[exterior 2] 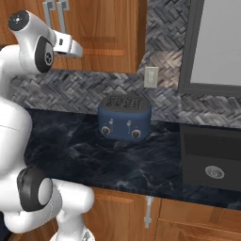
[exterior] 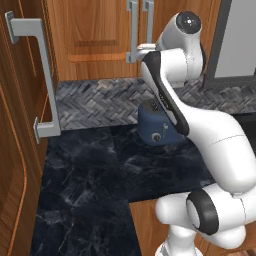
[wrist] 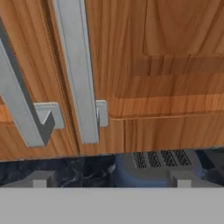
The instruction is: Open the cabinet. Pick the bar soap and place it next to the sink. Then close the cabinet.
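The cabinet [exterior: 100, 40] is shut: both panelled doors sit flush, their two slim grey bar handles side by side at the meeting edge. The gripper [wrist: 109, 178] is raised in front of those handles, at the height of their lower ends, with its jaws spread wide and nothing between them. In the hand view the right door's handle [wrist: 81, 74] stands slightly left of centre, above the fingertips [wrist: 39, 179], and the left door's handle [wrist: 19, 105] runs slantwise at the left edge. No contact with either handle is evident. The step in hand is judged to be the opening of the cabinet, at the approach stage.

The bar soap cannot be seen; it is presumed to lie behind the closed doors. The sink [exterior 2: 212, 162] is set into the marble counter [exterior: 85, 185] to the right, well apart from the blue toaster [exterior 2: 124, 117], which stands directly below the cabinet.

Recommendations for this step:
- Choose one handle only. The two bars are close together, so the open jaws should straddle a single bar and not catch its neighbour.
- Shift the hand until that bar lies midway between the fingers before advancing.
- Close fully on the bar, clear of its mounting foot [wrist: 101, 113].
- Pull along an arc about the door's outer hinge, not straight back, to avoid slipping off.
- Keep the forearm clear of the toaster below.
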